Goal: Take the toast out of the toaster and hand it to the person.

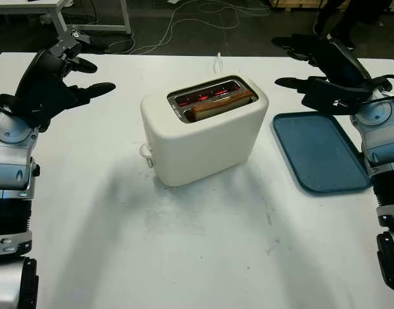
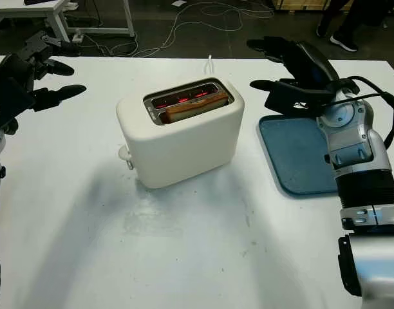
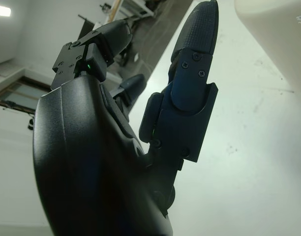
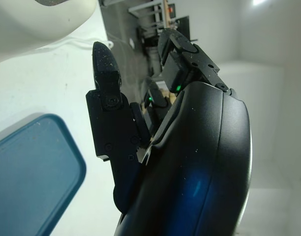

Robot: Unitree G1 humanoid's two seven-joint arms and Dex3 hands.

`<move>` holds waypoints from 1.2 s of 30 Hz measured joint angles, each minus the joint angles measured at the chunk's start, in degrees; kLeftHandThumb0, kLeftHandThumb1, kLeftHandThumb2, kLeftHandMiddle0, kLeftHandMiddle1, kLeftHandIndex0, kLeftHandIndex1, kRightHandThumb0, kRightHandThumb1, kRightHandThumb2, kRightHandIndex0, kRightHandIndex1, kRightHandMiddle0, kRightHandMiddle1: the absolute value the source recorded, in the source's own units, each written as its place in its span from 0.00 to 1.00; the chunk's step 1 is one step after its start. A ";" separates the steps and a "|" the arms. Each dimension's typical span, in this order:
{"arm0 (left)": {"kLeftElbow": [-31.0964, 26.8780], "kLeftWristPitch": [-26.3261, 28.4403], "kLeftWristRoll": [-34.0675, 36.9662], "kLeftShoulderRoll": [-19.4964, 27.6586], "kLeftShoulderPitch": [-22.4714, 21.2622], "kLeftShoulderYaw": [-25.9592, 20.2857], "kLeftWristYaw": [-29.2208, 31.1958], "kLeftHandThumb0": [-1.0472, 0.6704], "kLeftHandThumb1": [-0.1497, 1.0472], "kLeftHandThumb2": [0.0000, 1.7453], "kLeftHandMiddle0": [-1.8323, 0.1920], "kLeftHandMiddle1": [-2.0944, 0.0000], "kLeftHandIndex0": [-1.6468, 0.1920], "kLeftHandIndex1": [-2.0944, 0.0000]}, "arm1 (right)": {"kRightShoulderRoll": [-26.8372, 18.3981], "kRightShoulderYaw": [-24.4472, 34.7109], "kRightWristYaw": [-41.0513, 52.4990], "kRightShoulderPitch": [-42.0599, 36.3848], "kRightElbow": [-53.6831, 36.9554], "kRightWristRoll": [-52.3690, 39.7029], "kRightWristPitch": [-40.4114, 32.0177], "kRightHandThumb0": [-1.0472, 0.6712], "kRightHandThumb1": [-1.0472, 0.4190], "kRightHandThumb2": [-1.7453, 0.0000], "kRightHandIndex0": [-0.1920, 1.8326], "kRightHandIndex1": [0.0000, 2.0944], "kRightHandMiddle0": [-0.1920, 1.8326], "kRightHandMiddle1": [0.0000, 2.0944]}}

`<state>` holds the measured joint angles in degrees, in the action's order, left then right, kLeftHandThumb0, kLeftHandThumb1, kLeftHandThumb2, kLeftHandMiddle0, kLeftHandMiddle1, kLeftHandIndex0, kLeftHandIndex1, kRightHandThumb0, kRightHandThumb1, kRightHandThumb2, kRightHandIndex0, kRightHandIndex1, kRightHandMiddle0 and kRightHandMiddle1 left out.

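**Desk:** What do I have at the nearest edge?

**Operator:** I see my two arms rising from the near side of the white tabletop point(image 1: 203, 257). My left hand point(image 1: 52, 77) hangs above the tabletop's far left part, holding nothing, fingers extended and uncurled. My right hand point(image 2: 293, 74) hovers at the far right, likewise empty, fingers stretched out toward the toaster side.

**Desk:** And the toast?

**Operator:** The toast point(image 1: 219, 104) stands in the near slot of the cream toaster point(image 1: 203, 135), its brown top edge poking just above the rim. Inside the slots I see red glow. The toaster sits between my two hands, well apart from the left one and nearer to the right one, whose fingertips point(image 2: 258, 84) point at its top corner without touching it.

**Desk:** Anything beneath the right hand?

**Operator:** A dark teal tray point(image 2: 300, 161) lies flat on the tabletop, just below and nearward of my right hand, beside the toaster but not touching it. In my right wrist view I see the tray's rounded corner point(image 4: 37, 172) and the toaster's pale body beyond the finger.

**Desk:** Farther back?

**Operator:** A white cord point(image 1: 217, 62) runs from behind the toaster off the tabletop's far edge. Past my right hand, on the dark floor, stand a person's legs and shoes point(image 2: 342, 29). Cables lie looped on the floor point(image 2: 203, 16).
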<state>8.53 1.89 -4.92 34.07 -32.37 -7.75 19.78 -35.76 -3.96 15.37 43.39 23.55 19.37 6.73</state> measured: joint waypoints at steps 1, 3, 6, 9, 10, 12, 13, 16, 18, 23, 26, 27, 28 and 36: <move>0.19 -0.01 0.04 0.00 0.00 0.00 0.00 0.16 0.89 0.00 0.91 0.40 0.85 0.51 | 0.00 0.00 0.00 0.00 -0.04 0.02 0.00 0.41 0.09 0.93 0.33 0.00 0.32 0.00; 0.30 -0.01 -0.06 0.00 0.00 0.03 0.00 0.16 0.89 0.00 0.91 0.40 0.85 0.51 | 0.00 0.00 0.00 0.00 -0.05 0.00 0.00 0.41 0.09 0.93 0.33 0.00 0.32 0.00; 0.29 -0.01 -0.19 0.00 0.00 0.07 0.00 0.17 0.88 0.00 0.91 0.40 0.85 0.51 | 0.00 0.01 0.00 -0.01 -0.08 -0.03 -0.01 0.41 0.09 0.93 0.33 0.00 0.32 0.00; 0.29 0.00 -0.20 0.00 0.00 0.07 0.00 0.16 0.88 0.00 0.91 0.40 0.86 0.51 | 0.00 0.07 0.00 -0.02 -0.08 -0.18 -0.01 0.42 0.09 0.94 0.33 0.00 0.32 0.00; 0.29 0.03 -0.20 0.00 0.00 0.07 0.00 0.16 0.89 0.00 0.91 0.40 0.86 0.51 | 0.01 0.13 0.00 -0.02 -0.08 -0.28 -0.01 0.42 0.09 0.94 0.33 0.00 0.32 0.00; 0.29 0.15 -0.20 0.00 0.00 0.08 0.00 0.16 0.89 0.00 0.91 0.40 0.86 0.51 | 0.01 0.29 0.00 -0.02 -0.03 -0.36 0.02 0.42 0.09 0.94 0.34 0.00 0.33 0.00; 0.29 0.24 -0.20 0.00 0.00 0.09 0.00 0.16 0.88 0.00 0.91 0.41 0.86 0.51 | 0.01 0.34 -0.08 -0.02 0.14 -0.36 0.23 0.41 0.09 0.94 0.34 0.01 0.33 0.00; 0.23 0.97 -0.16 -0.01 0.00 0.08 0.00 0.16 0.89 0.00 0.91 0.41 0.87 0.50 | 0.00 0.35 -0.18 -0.04 0.44 -0.32 0.47 0.40 0.09 0.93 0.33 0.00 0.33 0.00; 0.19 1.13 -0.19 0.00 0.00 0.09 -0.01 0.16 0.89 0.00 0.91 0.41 0.87 0.50 | 0.00 0.35 -0.18 -0.04 0.43 -0.31 0.47 0.40 0.09 0.93 0.33 0.00 0.32 0.00; -0.01 1.14 -0.19 -0.01 0.00 0.10 -0.04 0.15 0.88 0.00 0.91 0.41 0.87 0.50 | 0.01 0.37 -0.18 -0.28 0.39 -0.31 0.44 0.39 0.09 0.93 0.33 0.00 0.32 0.00; -0.01 1.13 -0.19 -0.01 0.01 0.09 -0.28 0.15 0.89 0.00 0.91 0.41 0.87 0.50 | 0.00 0.38 -0.13 -0.70 -0.02 -0.31 -0.04 0.39 0.09 0.93 0.33 0.00 0.32 0.00; -0.03 1.13 -0.19 -0.01 0.01 0.09 -0.29 0.15 0.89 0.00 0.91 0.41 0.87 0.50 | 0.01 0.38 -0.07 -0.81 -0.36 -0.31 -0.50 0.40 0.09 0.93 0.33 0.00 0.32 0.00; -0.06 1.13 -0.18 -0.01 0.02 0.09 -0.28 0.16 0.89 0.00 0.91 0.41 0.87 0.50 | 0.00 0.38 0.01 -0.88 -0.79 -0.31 -1.07 0.39 0.09 0.93 0.32 0.00 0.32 0.00; -0.07 1.01 -0.19 -0.01 0.02 0.08 -0.32 0.16 0.89 0.00 0.91 0.41 0.87 0.50 | 0.00 0.38 0.57 -0.94 -2.15 -0.29 -2.90 0.39 0.09 0.92 0.32 0.00 0.31 0.00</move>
<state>8.47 2.91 -5.11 34.07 -32.35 -7.67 19.46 -35.76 -3.58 15.94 42.44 21.41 19.08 3.83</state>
